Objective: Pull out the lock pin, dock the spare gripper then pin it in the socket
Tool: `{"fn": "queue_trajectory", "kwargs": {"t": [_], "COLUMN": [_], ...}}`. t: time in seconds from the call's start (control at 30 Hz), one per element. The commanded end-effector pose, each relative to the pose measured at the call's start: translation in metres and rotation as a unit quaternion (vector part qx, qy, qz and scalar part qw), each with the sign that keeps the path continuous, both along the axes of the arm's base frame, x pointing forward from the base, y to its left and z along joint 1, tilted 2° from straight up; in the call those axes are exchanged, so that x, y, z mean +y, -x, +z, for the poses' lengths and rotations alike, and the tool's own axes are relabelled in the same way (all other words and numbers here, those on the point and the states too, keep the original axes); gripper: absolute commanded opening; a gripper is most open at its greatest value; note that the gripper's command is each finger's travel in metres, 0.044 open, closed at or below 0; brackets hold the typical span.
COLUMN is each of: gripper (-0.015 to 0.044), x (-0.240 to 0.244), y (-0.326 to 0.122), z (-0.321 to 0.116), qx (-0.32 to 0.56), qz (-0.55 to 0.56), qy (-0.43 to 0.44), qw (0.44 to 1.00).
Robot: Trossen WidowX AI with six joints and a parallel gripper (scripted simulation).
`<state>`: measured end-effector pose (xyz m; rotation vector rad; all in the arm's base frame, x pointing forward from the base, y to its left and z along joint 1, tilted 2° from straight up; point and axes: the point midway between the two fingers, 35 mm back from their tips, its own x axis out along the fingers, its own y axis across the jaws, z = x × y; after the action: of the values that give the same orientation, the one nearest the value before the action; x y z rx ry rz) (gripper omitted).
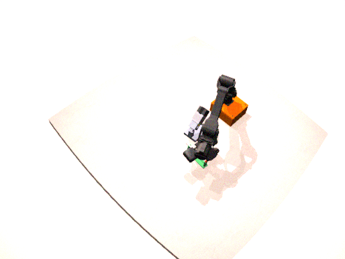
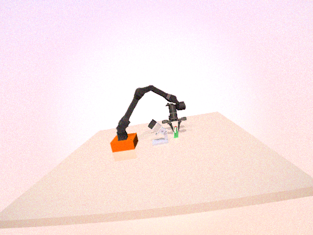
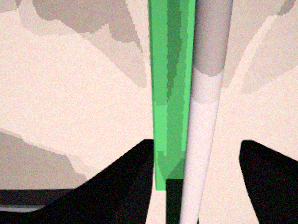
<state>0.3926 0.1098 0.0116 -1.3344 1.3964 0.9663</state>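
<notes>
Pale counter point(image 1: 134, 141) point(image 2: 152, 182) point(image 3: 75, 100) supports the black arm point(image 1: 218, 107) point(image 2: 131, 106), its orange base point(image 1: 241, 107) point(image 2: 123, 147) and a pale, black-topped device point(image 1: 198, 121) point(image 2: 159, 142), probably the mount. The hand point(image 1: 203, 151) point(image 2: 176, 131) point(image 3: 197, 149) is released: its parted fingers grasp nothing. Beside the device lies a long green holder point(image 1: 201, 163) point(image 2: 176, 135) point(image 3: 161, 75); the pale rod point(image 3: 204, 130) runs alongside it in the wrist view, between the fingers but apart from both. Whether this rod is the lock pin cannot be confirmed. Descent off-centre could knock the rod; closure skewed to its axis could twist it, or catch the holder's edge as well.
</notes>
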Motion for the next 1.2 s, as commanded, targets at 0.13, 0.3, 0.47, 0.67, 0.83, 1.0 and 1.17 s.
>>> {"fn": "queue_trajectory", "kwargs": {"t": [0.13, 0.3, 0.47, 0.67, 0.83, 1.0, 1.17], "gripper": [0.0180, 0.0180, 0.0154, 0.0016, 0.0000, 0.0000, 0.0000], "x": [-0.002, -0.002, -0.002, -0.002, -0.002, -0.002, -0.002], "y": [0.002, 0.002, 0.002, 0.002, 0.002, 0.002, 0.002], "z": [-0.016, -0.017, -0.017, -0.017, -0.017, -0.015, -0.001], "qx": [0.005, 0.005, 0.005, 0.005, 0.005, 0.005, 0.005], "qz": [0.001, 0.001, 0.001, 0.001, 0.001, 0.001, 0.001], "qy": [0.005, 0.005, 0.005, 0.005, 0.005, 0.005, 0.005], "qw": [1.000, 1.000, 1.000, 1.000, 1.000, 1.000, 1.000]}}
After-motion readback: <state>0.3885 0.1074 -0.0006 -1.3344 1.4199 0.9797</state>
